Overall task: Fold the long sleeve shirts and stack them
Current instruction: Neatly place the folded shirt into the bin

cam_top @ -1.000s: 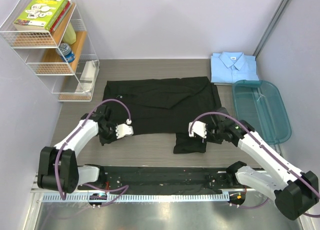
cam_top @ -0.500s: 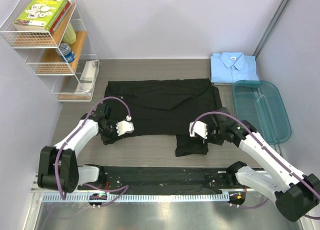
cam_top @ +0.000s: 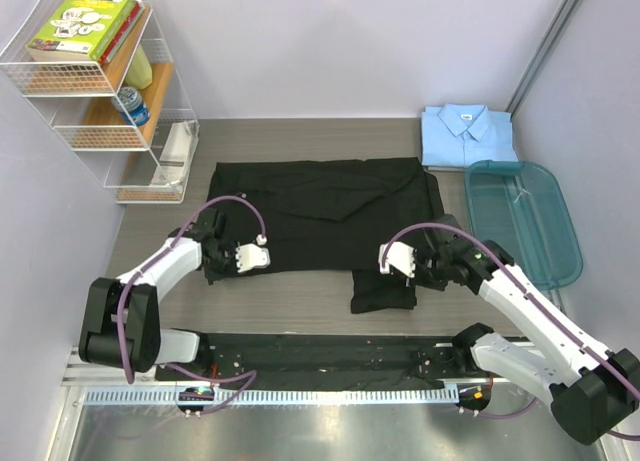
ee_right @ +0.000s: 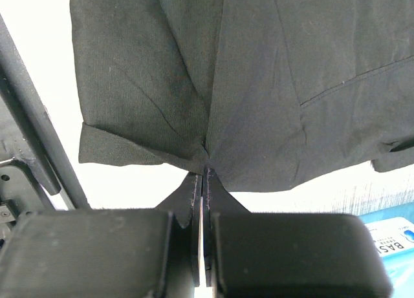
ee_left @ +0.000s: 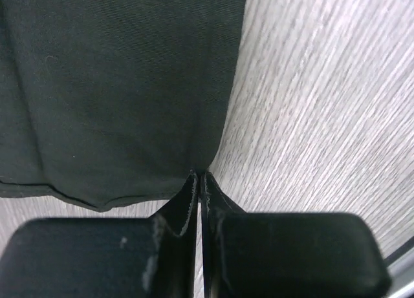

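Fabric of matte black shirt [cam_top: 320,209] is pinched by left end effector [ee_left: 198,179] and right end effector [ee_right: 206,170].

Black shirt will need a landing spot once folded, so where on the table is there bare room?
Bare table runs between the black shirt and the back wall, left of the light blue shirt. Another strip lies between that shirt and the arms' base rail. The teal tub crowds the right side.
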`<action>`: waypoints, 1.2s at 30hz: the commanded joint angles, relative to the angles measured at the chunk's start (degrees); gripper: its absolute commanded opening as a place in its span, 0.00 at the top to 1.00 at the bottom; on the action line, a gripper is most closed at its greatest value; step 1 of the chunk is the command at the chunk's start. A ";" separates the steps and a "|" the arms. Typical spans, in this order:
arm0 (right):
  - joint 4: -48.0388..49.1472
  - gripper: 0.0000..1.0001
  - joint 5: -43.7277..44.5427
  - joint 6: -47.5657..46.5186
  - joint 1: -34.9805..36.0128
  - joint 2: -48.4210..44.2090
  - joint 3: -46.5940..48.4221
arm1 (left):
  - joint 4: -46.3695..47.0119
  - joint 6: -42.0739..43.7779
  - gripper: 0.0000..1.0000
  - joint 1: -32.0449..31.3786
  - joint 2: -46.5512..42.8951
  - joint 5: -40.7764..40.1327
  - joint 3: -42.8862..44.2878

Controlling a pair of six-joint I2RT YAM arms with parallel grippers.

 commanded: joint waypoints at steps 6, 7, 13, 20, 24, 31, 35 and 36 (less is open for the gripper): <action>-4.81 0.99 -3.24 5.10 -0.24 -4.08 4.65 | -14.13 2.99 1.00 0.20 -10.77 4.37 -0.46; -5.16 0.99 -3.50 5.28 -0.15 -3.91 5.26 | -15.71 3.34 1.00 0.20 -11.66 5.68 0.34; -3.77 0.99 -1.57 4.77 -0.06 -0.49 9.57 | -20.30 2.82 1.00 0.55 -11.85 6.13 7.62; -1.39 0.99 -3.06 4.06 -4.62 8.64 16.15 | -18.81 1.06 1.00 3.01 -2.80 6.66 17.30; -0.25 0.99 -5.69 0.81 -9.98 15.05 21.16 | -18.89 0.70 1.00 5.21 2.74 7.53 22.84; 1.07 0.99 -6.31 -3.23 -12.80 31.67 34.43 | -17.49 -0.17 1.00 5.92 11.79 7.28 31.01; 1.60 0.99 -6.40 -5.26 -13.59 39.85 42.60 | -15.73 -0.70 1.00 6.27 16.71 6.49 33.91; 1.69 0.99 -6.14 -5.61 -13.51 41.52 43.84 | -15.47 -1.05 1.00 6.27 17.59 6.31 34.35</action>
